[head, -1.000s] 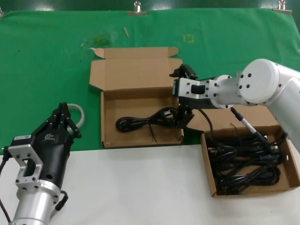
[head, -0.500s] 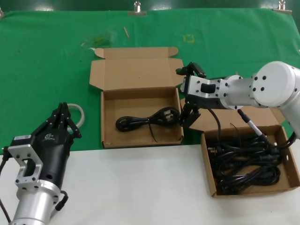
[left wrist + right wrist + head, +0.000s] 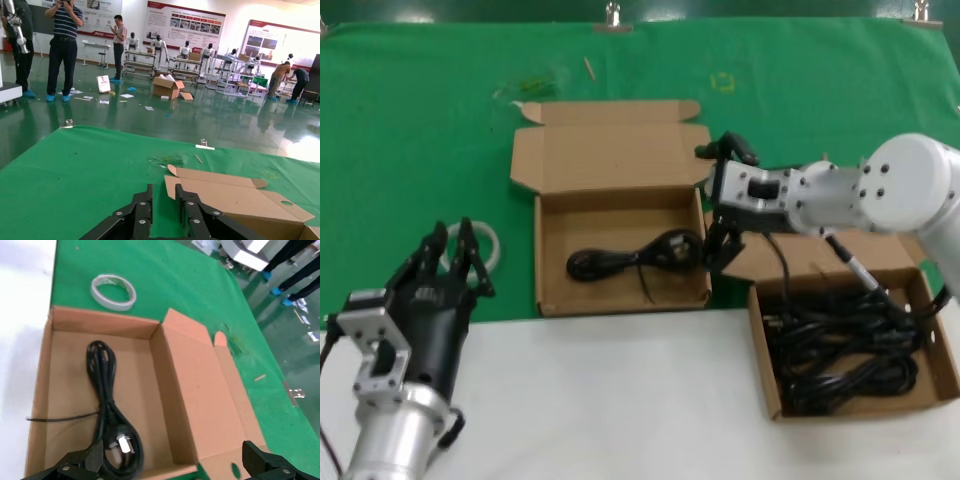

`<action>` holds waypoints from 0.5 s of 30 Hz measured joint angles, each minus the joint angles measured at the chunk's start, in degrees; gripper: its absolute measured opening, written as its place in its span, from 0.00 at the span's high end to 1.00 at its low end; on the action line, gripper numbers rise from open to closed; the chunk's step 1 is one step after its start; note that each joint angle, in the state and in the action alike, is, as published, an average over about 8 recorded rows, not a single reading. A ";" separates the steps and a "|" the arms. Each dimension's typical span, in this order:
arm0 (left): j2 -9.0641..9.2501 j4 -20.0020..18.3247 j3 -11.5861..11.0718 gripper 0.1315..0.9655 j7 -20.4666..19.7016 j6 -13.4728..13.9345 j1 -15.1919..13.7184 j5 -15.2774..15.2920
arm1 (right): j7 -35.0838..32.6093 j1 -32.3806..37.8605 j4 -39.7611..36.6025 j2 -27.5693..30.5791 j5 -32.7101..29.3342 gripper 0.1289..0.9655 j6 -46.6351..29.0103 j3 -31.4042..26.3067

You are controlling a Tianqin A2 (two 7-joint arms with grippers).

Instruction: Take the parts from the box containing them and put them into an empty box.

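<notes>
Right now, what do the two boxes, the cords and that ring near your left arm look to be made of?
Both boxes look like matte brown cardboard, with folded flaps and raw cut edges. The cords look like glossy black rubber or plastic, loosely coiled. The ring looks like a whitish tape roll; material uncertain.

A green cloth (image 3: 420,130) covered the far part of the counter, and the near strip beside it was bare white counter (image 3: 600,400). Metal clips (image 3: 612,14) held the cloth's far edge. Beyond the cloth lay a glossy green floor (image 3: 200,117) scattered with paper scraps and a cardboard carton (image 3: 165,86). Past the carton stood white walls hung with display posters (image 3: 182,30), and racks of what seemed to be white humanoid robots (image 3: 185,52). Several people (image 3: 64,47) stood near the posters, lit evenly from overhead.
</notes>
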 joint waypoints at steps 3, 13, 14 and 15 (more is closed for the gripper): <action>0.01 0.00 0.00 0.88 0.00 0.00 0.00 0.00 | 0.02 -1.18 0.93 0.01 0.81 0.00 0.91 0.69; 0.01 0.00 0.00 0.72 0.00 0.00 0.00 0.00 | 0.11 -7.76 6.12 0.05 5.32 0.00 6.04 4.57; 0.01 0.00 0.00 0.72 0.00 0.00 0.00 0.00 | 0.12 -8.49 6.69 0.05 5.81 0.00 6.61 5.00; 0.01 0.00 0.00 0.69 0.00 0.00 0.00 0.00 | 0.13 -9.24 7.29 0.06 6.33 0.00 7.20 5.45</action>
